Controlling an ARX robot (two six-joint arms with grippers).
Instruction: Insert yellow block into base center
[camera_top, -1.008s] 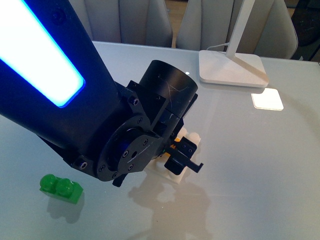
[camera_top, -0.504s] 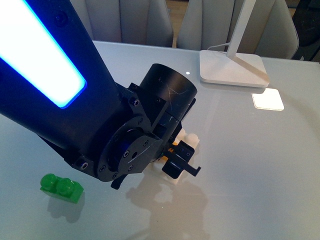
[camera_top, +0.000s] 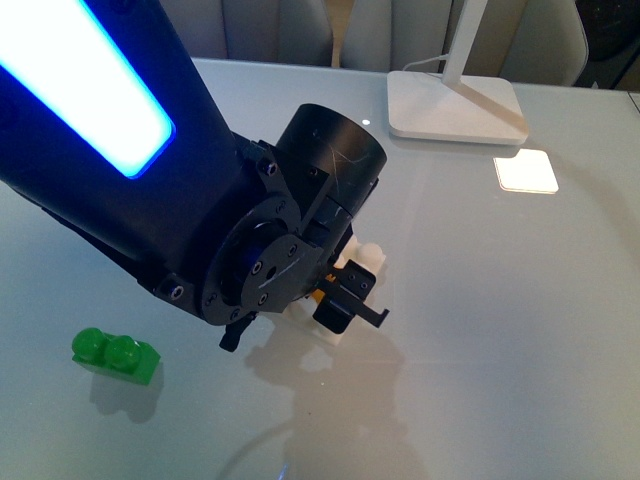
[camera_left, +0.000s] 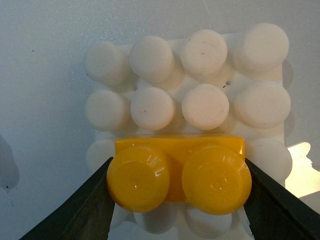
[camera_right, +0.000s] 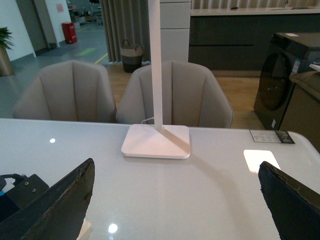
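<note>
The green brick (camera_top: 115, 357) lies far left, well apart. The left gripper (camera_left: 177, 187) clamps the yellow block (camera_left: 179, 175) by its short ends, over the base (camera_left: 200, 75), apparently off centre. The front view hides this; only the left wrist view shows it. The right gripper (camera_right: 175, 200) hangs spread wide, holding nothing, facing the lamp foot (camera_right: 156, 141).

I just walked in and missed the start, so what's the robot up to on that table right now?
The left gripper is shut on the yellow block and holds it over the white studded base; whether it is pressed in yet can't be told. The right gripper is open and idle, facing the lamp foot. A green brick lies apart on the table.
</note>
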